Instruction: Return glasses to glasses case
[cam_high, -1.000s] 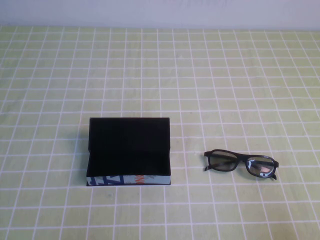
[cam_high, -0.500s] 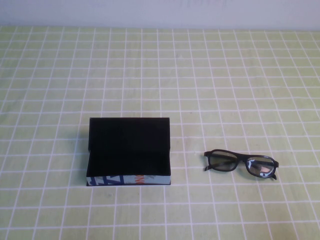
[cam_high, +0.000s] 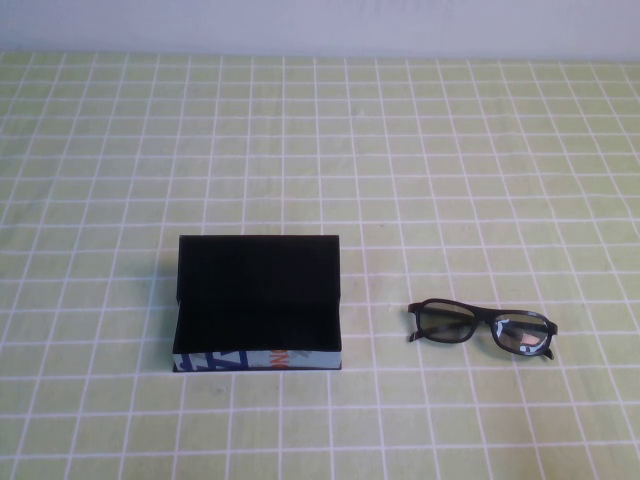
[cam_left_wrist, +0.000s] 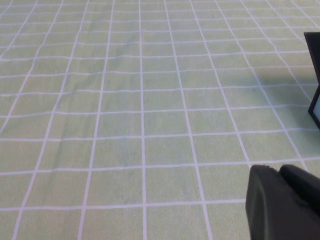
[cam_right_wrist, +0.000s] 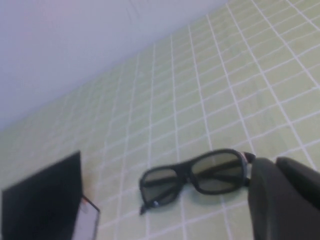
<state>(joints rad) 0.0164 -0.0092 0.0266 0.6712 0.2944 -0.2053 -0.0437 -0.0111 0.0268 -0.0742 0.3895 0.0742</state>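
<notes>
Glasses case (cam_high: 258, 300) lies open on the bench (cam_high: 450, 150), ready to receive. Glasses (cam_right_wrist: 197, 175) rest just ahead of the right hand (cam_right_wrist: 285, 200); left hand (cam_left_wrist: 282, 202) sits well short of the case. Both hands are shut and empty.

1. Light is bright, even and diffuse across the green checked tablecloth (cam_high: 450, 150) — no hot spots.
2. The glasses case (cam_high: 259, 300) reads as near-solid black inside, and casts only a faint, soft shadow.
3. The glasses (cam_high: 482, 330) show small pale reflections on one lens.
4. The right wrist view is soft — the right gripper (cam_right_wrist: 282, 200) is a dark blur at the edge.
5. The left gripper (cam_left_wrist: 282, 202) is likewise an unfocused dark mass.
</notes>
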